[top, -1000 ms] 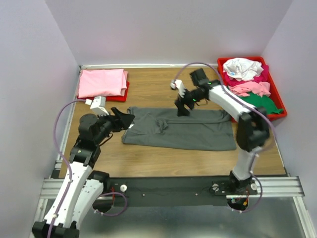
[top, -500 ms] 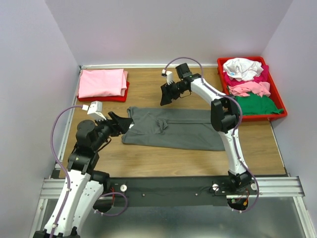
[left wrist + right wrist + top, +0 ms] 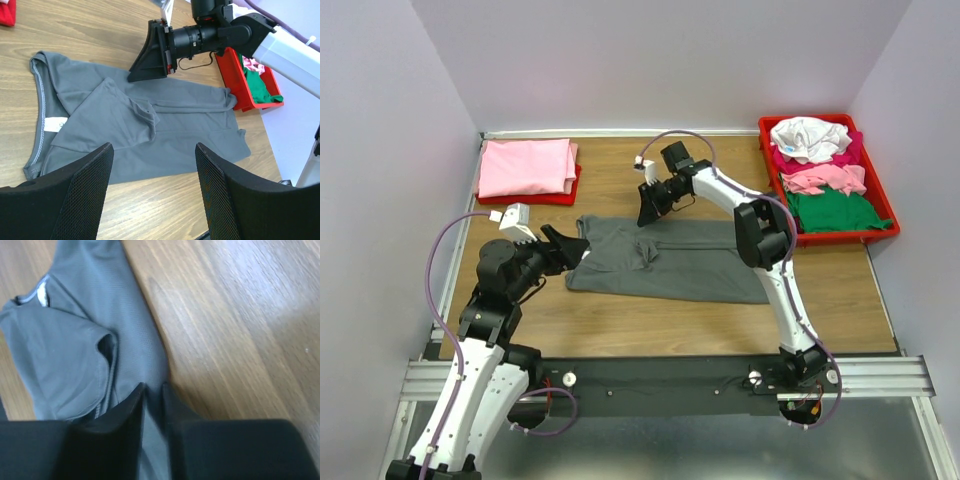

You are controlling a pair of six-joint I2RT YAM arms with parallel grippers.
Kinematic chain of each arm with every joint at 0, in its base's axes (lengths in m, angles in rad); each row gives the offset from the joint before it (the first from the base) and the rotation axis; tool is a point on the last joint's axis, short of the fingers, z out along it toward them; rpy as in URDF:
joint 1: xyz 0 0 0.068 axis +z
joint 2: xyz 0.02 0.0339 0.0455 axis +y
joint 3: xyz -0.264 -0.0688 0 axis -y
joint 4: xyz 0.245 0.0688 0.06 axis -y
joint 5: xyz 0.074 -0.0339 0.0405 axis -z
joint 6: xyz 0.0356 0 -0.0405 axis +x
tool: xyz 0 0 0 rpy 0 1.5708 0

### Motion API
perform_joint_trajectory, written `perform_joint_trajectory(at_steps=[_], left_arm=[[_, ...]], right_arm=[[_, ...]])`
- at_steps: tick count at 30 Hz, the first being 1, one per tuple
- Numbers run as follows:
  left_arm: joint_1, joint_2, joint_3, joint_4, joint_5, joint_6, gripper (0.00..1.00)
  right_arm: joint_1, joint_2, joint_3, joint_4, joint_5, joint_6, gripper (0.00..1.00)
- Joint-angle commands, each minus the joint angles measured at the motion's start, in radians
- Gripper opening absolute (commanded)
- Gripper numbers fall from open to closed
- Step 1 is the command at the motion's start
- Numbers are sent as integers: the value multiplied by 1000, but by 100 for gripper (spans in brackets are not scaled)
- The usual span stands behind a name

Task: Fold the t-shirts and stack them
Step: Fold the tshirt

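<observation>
A dark grey t-shirt [image 3: 690, 262] lies spread across the wooden table, its collar and white neck label [image 3: 52, 125] toward the left and one sleeve folded onto the body. My right gripper [image 3: 645, 215] is down at the shirt's far edge, near the collar end. In the right wrist view its jaws [image 3: 152, 386] stand almost together with grey cloth [image 3: 65, 340] pinched between them. My left gripper [image 3: 570, 245] hovers just left of the collar. Its mesh fingers [image 3: 154, 150] stand wide apart with nothing between them.
A folded pink shirt [image 3: 525, 167] rests on a red tray at the back left. At the back right a red tray [image 3: 835, 238] holds crumpled white [image 3: 810, 138], pink [image 3: 825, 178] and green [image 3: 835, 208] shirts. Lilac walls close in three sides.
My right gripper has swung left along the shirt's far edge, come down onto it and closed its jaws on the cloth. The left gripper has barely moved.
</observation>
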Motion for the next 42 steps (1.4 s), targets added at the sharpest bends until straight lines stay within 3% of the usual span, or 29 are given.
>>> perform_joint_trajectory(at_steps=[1, 5, 14, 15, 19, 23, 24, 27, 28, 33, 34, 36, 42], left_arm=[[5, 0, -6, 14, 2, 19, 74], [5, 6, -3, 13, 5, 22, 74], [5, 42, -19, 60, 48, 7, 74], [5, 50, -21, 68, 54, 5, 74], [5, 119, -42, 147, 83, -39, 74], [3, 267, -52, 241, 101, -79, 72], [2, 306, -44, 256, 97, -83, 71], [-14, 466, 2, 321, 39, -103, 70], [-20, 508, 20, 332, 16, -116, 70], [-47, 852, 198, 376, -73, -194, 69], [-52, 906, 235, 359, -77, -202, 63], [-73, 1073, 367, 316, -93, -219, 61], [-104, 1374, 649, 237, -184, -246, 54]], right_arm=[[4, 49, 19, -28, 38, 23, 24], [-45, 70, 85, -26, 137, 64, 0], [-205, 111, 209, 47, 308, 213, 1], [-211, 134, 230, 58, 328, 235, 5], [-220, 193, 371, 86, 450, 290, 37], [-220, 146, 392, 87, 476, 201, 52], [-222, 118, 347, 87, 464, 133, 56], [-223, -57, 219, 87, 404, 8, 84], [-222, -104, 157, 87, 364, -77, 100], [-223, -434, -272, 86, 278, -276, 100], [-225, -476, -329, 80, 226, -297, 100], [-225, -581, -492, 41, 180, -346, 100], [-222, -891, -860, 34, 164, -373, 92]])
